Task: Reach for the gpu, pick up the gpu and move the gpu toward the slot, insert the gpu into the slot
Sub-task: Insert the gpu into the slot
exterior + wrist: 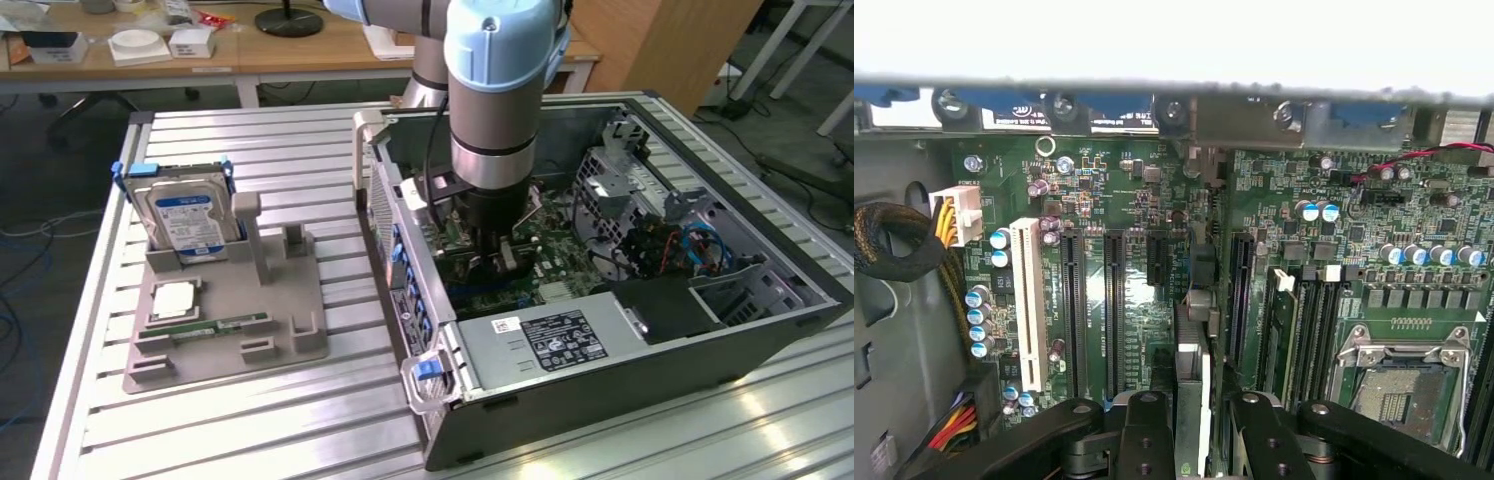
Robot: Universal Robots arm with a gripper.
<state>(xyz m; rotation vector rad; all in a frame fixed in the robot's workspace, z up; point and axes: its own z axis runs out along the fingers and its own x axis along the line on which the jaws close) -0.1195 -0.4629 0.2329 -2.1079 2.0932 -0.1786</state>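
Your tool [1191, 430] is down inside the open computer case [747, 330], which lies on its side on the bench [267, 420] so the green motherboard [1134, 300] faces up and can be reached from above. Between the two black fingers [1144, 430] you hold the gpu [1191, 370] edge-on; the jaws are narrowed onto it. In the wrist view the card reads as a thin vertical strip because its long edge points straight down at the board, the way it has to meet a connector.

It sits among the row of long black connectors, in line with the slot [1199, 270], between the dark connectors on one side and the memory sockets on the other. I cannot tell whether its edge already touches the slot or hangs just above it.

In the exterior view the arm [501, 90] stands nearly upright over the case, presumably to keep the card square. On the exterior view's left, the grey holder [220, 320] keeps the hard drive [187, 222] upright and well apart from the work.
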